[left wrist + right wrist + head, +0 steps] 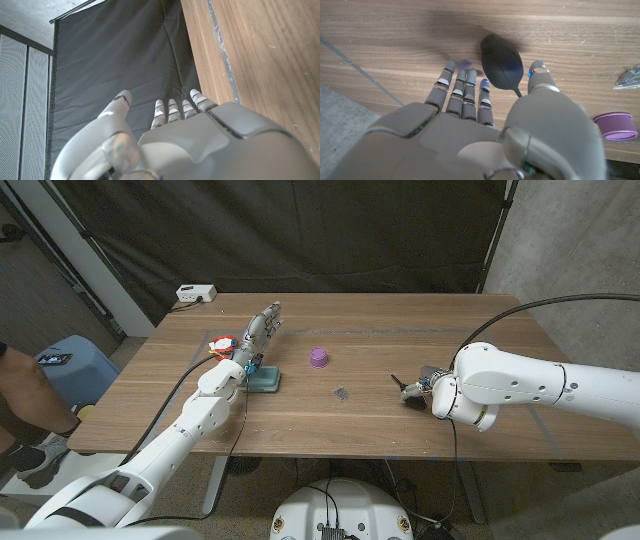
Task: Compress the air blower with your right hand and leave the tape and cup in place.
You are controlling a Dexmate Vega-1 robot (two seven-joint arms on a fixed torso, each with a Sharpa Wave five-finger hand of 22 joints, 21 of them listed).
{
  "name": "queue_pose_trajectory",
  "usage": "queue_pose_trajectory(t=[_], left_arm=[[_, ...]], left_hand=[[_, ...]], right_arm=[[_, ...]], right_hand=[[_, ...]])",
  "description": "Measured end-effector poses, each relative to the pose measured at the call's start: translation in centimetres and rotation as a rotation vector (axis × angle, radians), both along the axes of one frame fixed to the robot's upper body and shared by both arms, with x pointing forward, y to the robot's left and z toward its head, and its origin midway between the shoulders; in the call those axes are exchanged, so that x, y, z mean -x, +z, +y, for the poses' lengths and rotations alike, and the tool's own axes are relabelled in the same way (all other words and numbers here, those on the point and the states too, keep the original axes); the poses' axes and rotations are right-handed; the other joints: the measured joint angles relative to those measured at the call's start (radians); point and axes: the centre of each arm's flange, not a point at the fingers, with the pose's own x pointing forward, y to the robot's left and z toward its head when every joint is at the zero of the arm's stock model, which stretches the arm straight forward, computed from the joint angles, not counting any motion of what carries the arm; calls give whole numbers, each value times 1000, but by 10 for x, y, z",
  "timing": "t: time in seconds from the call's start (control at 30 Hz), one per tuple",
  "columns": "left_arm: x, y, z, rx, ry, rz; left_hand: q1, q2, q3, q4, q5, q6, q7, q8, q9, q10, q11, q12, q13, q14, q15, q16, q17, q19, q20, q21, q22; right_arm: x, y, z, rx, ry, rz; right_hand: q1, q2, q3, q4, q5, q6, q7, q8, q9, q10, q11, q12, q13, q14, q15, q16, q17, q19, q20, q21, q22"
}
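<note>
Poised near the wooden table's (400, 430) right-hand middle, right hand (485, 135) with fingers spread and empty, just short of the black rubber bulb-shaped air blower (501, 62), judged soft, light, springy, best squeezed across its fat belly, not the thin nozzle.

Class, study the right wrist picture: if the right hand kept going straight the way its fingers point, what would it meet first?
Most likely the black air blower, lying on the table just beyond the right hand, between its fingers and thumb. Depth is uncertain.
</note>
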Motion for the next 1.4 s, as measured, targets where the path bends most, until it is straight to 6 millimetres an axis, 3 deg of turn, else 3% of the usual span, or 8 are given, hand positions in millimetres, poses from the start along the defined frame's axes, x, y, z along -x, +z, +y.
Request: queue_pose_trajectory(t=[1.07, 1.4], left_arm=[[6, -5, -1, 4, 1, -2], [6, -6, 0, 6, 4, -2]], left_hand=[[0, 0, 0, 0, 0, 4, -4, 0, 0, 0, 0, 0, 0, 0, 0, 0, 0, 0, 0, 0, 0], [4, 4, 0, 0, 0, 8, -7, 0, 0, 0, 0, 0, 0, 0, 0, 0, 0, 6, 6, 0, 0]], right_arm=[[2, -6, -2, -5, -3, -17], [-1, -7, -2, -4, -10, -30]], right_hand=[[27, 1, 0, 0, 7, 66, 6, 15, 5, 47, -26, 47, 33, 45, -27, 29, 34, -5, -6, 0, -2], [41, 3, 0, 0, 7, 98, 10, 23, 10, 79, -43, 76, 46, 84, -55, 48, 50, 4, -15, 0, -2]])
